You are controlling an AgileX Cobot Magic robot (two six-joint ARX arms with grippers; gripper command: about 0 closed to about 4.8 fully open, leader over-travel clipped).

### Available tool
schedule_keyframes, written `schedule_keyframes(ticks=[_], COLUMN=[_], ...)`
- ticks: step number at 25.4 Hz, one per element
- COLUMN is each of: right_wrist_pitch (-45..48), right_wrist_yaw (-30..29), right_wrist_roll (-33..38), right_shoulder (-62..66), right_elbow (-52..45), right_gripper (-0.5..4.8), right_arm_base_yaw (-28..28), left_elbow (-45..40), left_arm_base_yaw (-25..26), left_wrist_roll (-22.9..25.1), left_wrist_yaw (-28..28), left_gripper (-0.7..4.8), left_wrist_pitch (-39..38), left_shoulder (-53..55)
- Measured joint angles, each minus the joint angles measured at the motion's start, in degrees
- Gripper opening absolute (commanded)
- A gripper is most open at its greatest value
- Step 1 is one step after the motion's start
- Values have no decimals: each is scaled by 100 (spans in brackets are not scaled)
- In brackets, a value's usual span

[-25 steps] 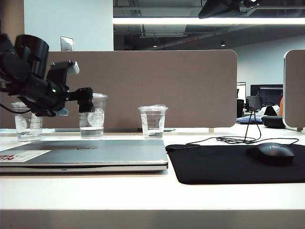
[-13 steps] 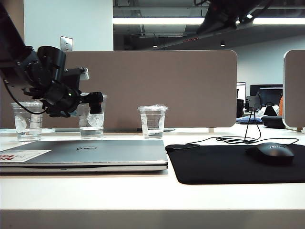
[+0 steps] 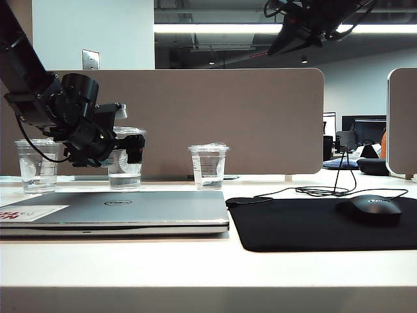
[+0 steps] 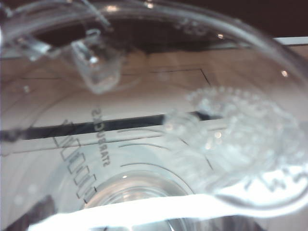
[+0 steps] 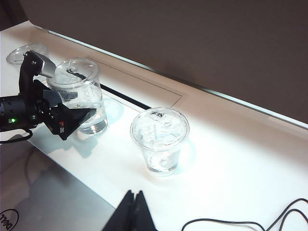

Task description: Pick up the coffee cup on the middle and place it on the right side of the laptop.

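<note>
While your left pincer (image 3: pixel 130 149) stands spread around the coffee cup (image 3: pixel 125 158) at left and the right pincer (image 5: pixel 135 211) rests pressed together, clamping off-centre could tip it.

A small clear cup with a crinkled lid (image 3: pixel 209 165) stands on the white desk (image 3: pixel 195 261) in front of a beige partition (image 3: pixel 228 117), and another clear cup (image 3: pixel 36 165) stands well apart from it at the far left. To the right a black mouse (image 3: pixel 372 208) rests on a black mouse pad (image 3: pixel 313 228), its black cable (image 3: pixel 326 190) looping across the desk behind the pad.
</note>
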Motion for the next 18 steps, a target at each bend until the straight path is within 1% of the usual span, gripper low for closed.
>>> schedule_keyframes(ticks=[1, 2, 6, 14, 18], right_wrist_pitch=[0, -2, -2, -114, -151], right_wrist_yaw=[0, 0, 0, 13, 114], right_wrist_roll=[-4, -4, -4, -116, -221], right_shoulder=[2, 2, 2, 2, 2], right_elbow=[0, 0, 0, 0, 0], right_gripper=[-4, -4, -4, -4, -4], right_arm_base_yaw=[0, 0, 0, 2, 0], left_elbow=[0, 0, 0, 0, -13], left_arm_base_yaw=[0, 0, 0, -2, -2], left_wrist_roll=[2, 4, 17, 20, 20], left_wrist_yaw=[15, 24, 44, 46, 46], left_gripper=[479, 464, 362, 362, 363], left_wrist_pitch=[-2, -4, -2, 2, 247], left_shoulder=[0, 0, 0, 0, 7])
